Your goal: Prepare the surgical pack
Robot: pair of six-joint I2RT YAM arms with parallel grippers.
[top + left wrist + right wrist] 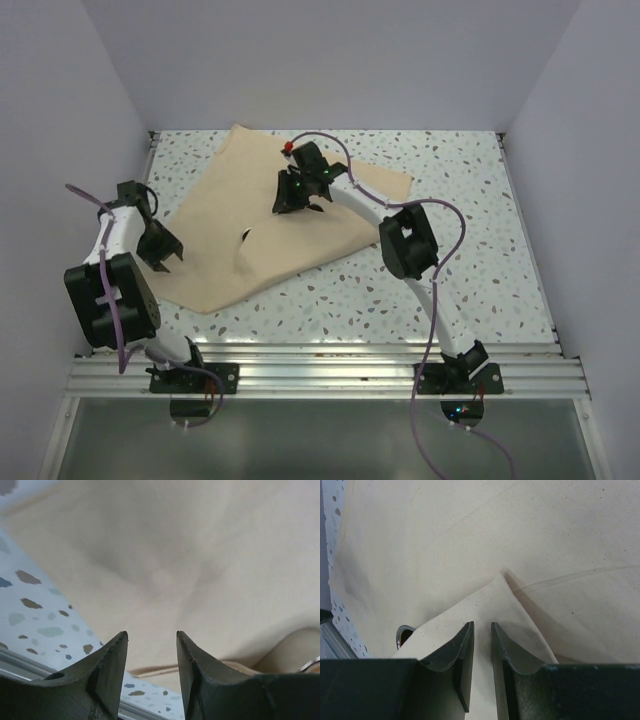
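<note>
1. Leaving the tan sheet [215,265] spread on the speckled counter [400,300], upper left of centre in the top view, for folding corners inward.
2. Pinching a folded corner of that sheet with the right gripper [292,198], fingers almost pressed together, presumably to lay the flap over the steel tray [403,634], barely visible at lower left of the right wrist view.
3. Hovering at the sheet's left edge with the left gripper [162,247], fingers spread around nothing, probably poised for the next corner.

speckled terrazzo table [480,290], aluminium rail [330,372] along its near edge.
</note>
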